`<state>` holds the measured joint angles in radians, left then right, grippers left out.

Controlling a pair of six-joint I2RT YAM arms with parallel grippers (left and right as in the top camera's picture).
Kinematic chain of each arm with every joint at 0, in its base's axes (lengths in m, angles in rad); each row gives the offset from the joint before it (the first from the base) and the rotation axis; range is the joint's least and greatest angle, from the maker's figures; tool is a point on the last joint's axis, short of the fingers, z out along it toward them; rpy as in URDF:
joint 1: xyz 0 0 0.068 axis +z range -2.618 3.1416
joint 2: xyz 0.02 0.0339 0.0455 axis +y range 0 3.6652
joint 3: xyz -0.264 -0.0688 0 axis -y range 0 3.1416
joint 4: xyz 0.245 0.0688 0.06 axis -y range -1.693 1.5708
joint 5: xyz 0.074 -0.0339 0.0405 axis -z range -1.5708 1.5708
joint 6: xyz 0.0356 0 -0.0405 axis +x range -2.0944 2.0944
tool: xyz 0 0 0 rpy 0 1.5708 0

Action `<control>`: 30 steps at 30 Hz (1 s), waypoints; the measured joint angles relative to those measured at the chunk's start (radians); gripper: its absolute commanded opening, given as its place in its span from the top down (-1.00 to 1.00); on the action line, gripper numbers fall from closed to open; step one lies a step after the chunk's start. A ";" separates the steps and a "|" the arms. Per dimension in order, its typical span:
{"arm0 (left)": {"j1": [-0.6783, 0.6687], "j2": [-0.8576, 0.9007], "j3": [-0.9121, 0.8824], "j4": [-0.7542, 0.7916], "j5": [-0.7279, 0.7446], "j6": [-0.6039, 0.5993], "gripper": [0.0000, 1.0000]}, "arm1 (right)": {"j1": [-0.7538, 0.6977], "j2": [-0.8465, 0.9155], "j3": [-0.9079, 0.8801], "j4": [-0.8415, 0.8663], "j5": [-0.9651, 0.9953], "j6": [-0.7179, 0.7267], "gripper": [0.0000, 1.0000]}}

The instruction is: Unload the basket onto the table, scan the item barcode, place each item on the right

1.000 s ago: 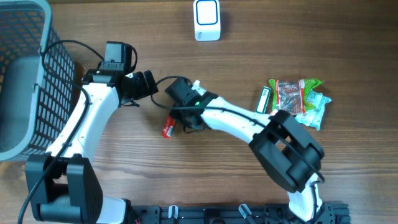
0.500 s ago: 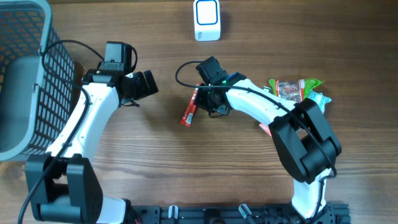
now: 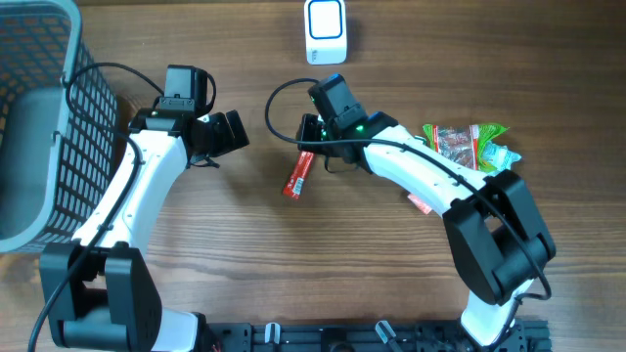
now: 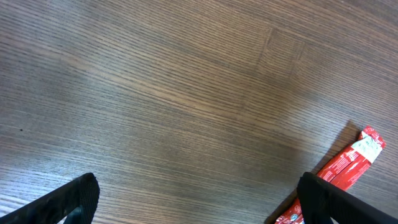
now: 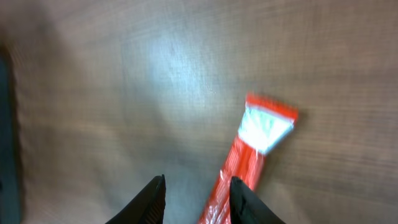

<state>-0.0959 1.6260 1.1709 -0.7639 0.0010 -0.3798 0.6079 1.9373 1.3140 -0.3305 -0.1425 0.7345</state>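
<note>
A long red packet with a white end [image 3: 298,174] lies flat on the wooden table, left of centre. The right gripper [image 3: 312,134] hovers just behind its far end, open. In the right wrist view the packet [image 5: 256,149] runs down past the right fingertip [image 5: 244,200], and the right gripper [image 5: 196,202] grips nothing. The white scanner [image 3: 325,31] stands at the table's far edge. My left gripper [image 3: 231,131] is wide open to the left of the packet. Its wrist view shows the left gripper [image 4: 202,205] over bare wood, with the packet [image 4: 348,169] beside the right fingertip [image 4: 326,198].
A grey mesh basket [image 3: 54,117] stands at the far left. A pile of snack packets [image 3: 469,149] lies at the right, and a pink packet [image 3: 419,203] peeks out from under the right arm.
The right gripper carried the red packet up and to the right, then opened and let it go on the table. It has drawn back toward the scanner. The left arm has not moved.
</note>
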 measured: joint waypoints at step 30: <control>0.000 0.000 0.000 0.000 0.000 0.000 -1.00 | -0.024 -0.105 0.000 -0.443 0.040 -0.017 0.81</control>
<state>-0.0959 1.6260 1.1709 -0.7635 0.0010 -0.3794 0.5835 1.8324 1.3144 -0.7734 -0.1020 0.7174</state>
